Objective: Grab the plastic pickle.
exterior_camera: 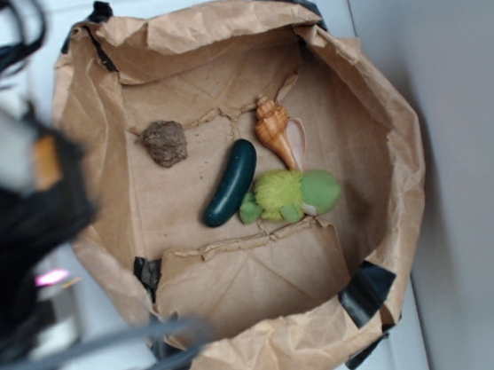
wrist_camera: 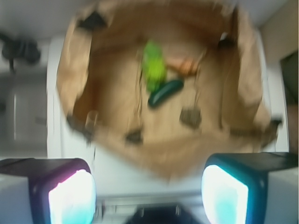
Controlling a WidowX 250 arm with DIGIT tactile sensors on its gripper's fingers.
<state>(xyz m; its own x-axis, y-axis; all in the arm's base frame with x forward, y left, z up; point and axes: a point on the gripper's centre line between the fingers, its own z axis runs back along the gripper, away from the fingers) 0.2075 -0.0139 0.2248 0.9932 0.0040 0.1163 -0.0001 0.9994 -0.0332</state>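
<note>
Pickle: the dark green pickle [exterior_camera: 230, 183] lies flat on the floor of the paper bag [exterior_camera: 241, 293], near the middle, nothing gripping it.
Long axis: runs on a slant in the exterior view, upper end toward the shell, lower end toward the bag's near fold; slanted in the wrist view too.
Neighbours: the fuzzy green plush toy [exterior_camera: 288, 194] sits just beside its lower end, possibly touching; the orange shell [exterior_camera: 274, 128] lies near its upper end, apart from it; the brown lumpy ball [exterior_camera: 165, 142] rests well apart, toward the bag's back corner.
Gripper: and here it is, the gripper [wrist_camera: 149, 189] hanging outside the bag's rim, pads spread wide with a clear gap, holding nothing.
Pads: one glowing pad [wrist_camera: 72, 198] at lower left of the wrist view, the other at lower right.
Pickle from gripper: ahead and well below, deep in the bag, roughly centred between the pads in the blurred wrist view.
Coming move, by my judgement: reach forward over the rim, drop down, and turn the wrist so the pads close across the pickle's narrow width.
Risk: the plush toy crowds one end; a grab there may catch it too.
</note>
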